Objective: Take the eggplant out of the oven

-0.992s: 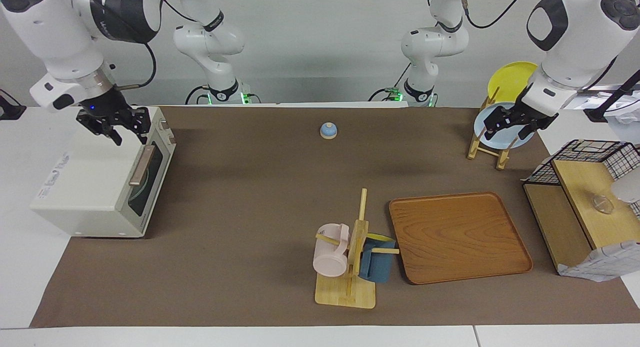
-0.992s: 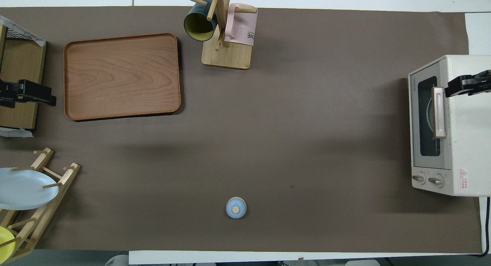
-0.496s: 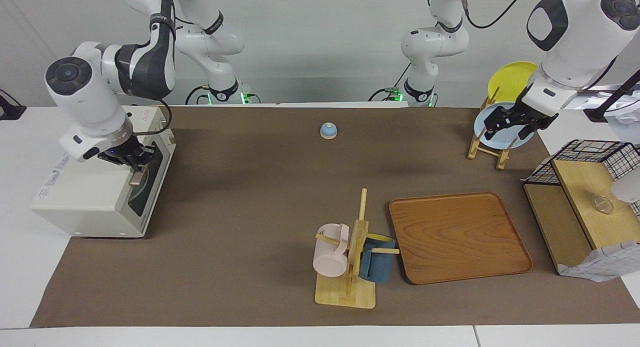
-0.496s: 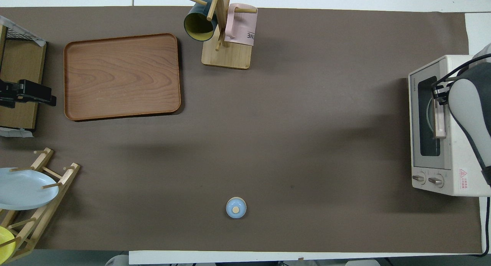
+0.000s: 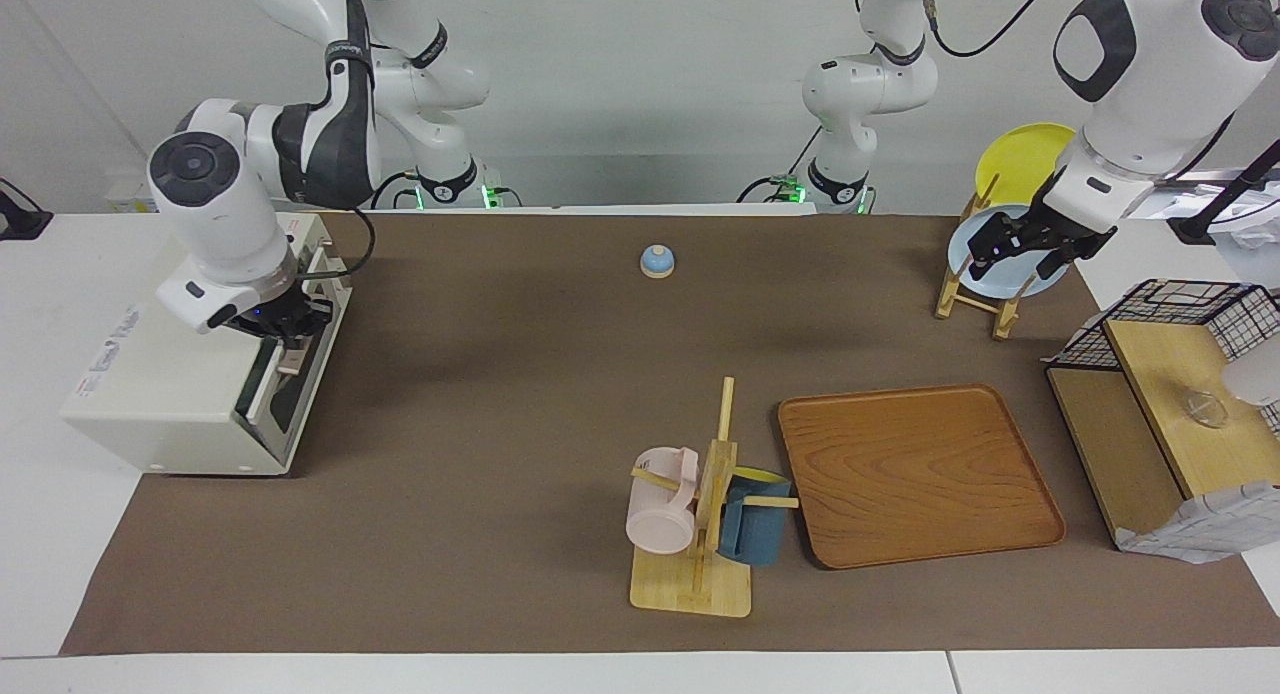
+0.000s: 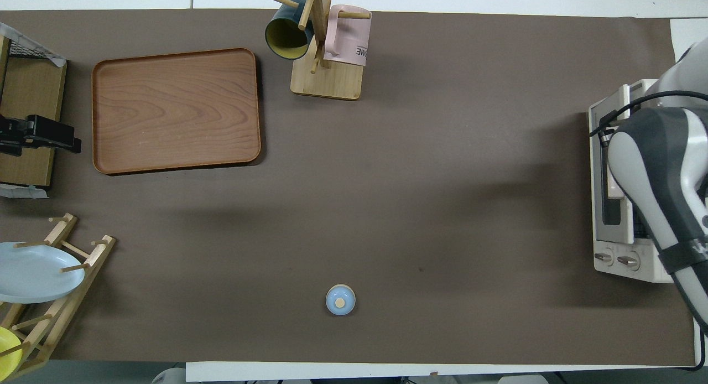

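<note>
First, from the facing camera: oven (image 5: 170, 374) at nine o'clock on the worktop (image 5: 480, 394), at the right arm's end. Door tipped ajar at its top edge. Right pincer (image 5: 285, 342) down at the door's handle (image 5: 291, 360), apparently clenched on it, wrist bent steeply over the oven's top. Eggplant not to be made out; inside of the oven hidden by door and arm. Left pincer (image 5: 1022, 254) up in the air at two o'clock, in line with the blue plate (image 5: 1005, 274) in the wooden plate rack (image 5: 975, 299), fingers spread and holding nothing, arm waiting. Small blue bell (image 5: 657, 261) at twelve o'clock, nearer to the robots than the wooden tray (image 5: 920, 474) and the mug stand (image 5: 700, 544).

Next, from overhead: oven (image 6: 619, 262) at three o'clock, largely covered by the right arm. Right pincer hidden under that arm; only a pale strip of handle (image 6: 614, 182) showing beside it. Left pincer (image 6: 71, 143) at nine o'clock over a wooden shelf board (image 6: 33, 91), just beside the tray (image 6: 176, 110). Bell (image 6: 340, 299) at six o'clock, alone on the brown mat.
</note>
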